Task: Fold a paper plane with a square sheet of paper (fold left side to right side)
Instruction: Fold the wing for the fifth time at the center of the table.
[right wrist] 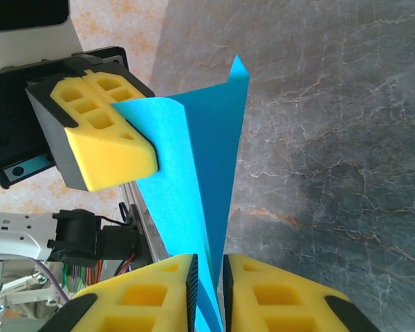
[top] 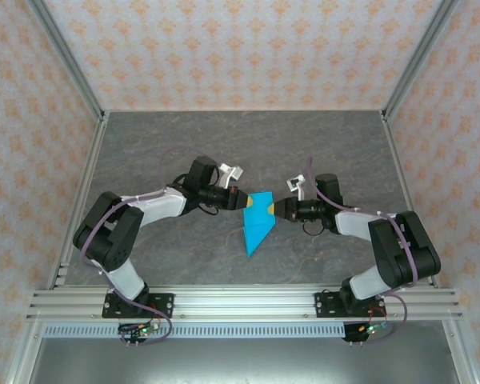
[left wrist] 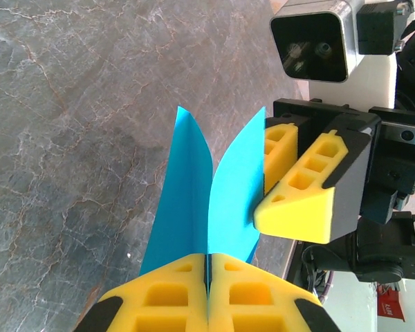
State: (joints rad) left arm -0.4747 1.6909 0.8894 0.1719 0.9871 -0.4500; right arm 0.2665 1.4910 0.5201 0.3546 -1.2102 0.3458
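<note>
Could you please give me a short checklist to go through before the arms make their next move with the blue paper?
1. Left gripper clamped on the blue paper: ok, jaws closed on its edge.
2. Right gripper clamped on the paper: cannot tell; a narrow gap shows between its jaws around the sheet.
3. Fold closed: not ok; the paper's two sides stand apart in a V.
4. Grippers apart from each other: ok, the paper spans the space between them.
5. Paper's pointed tip resting on the table: cannot tell.
</note>
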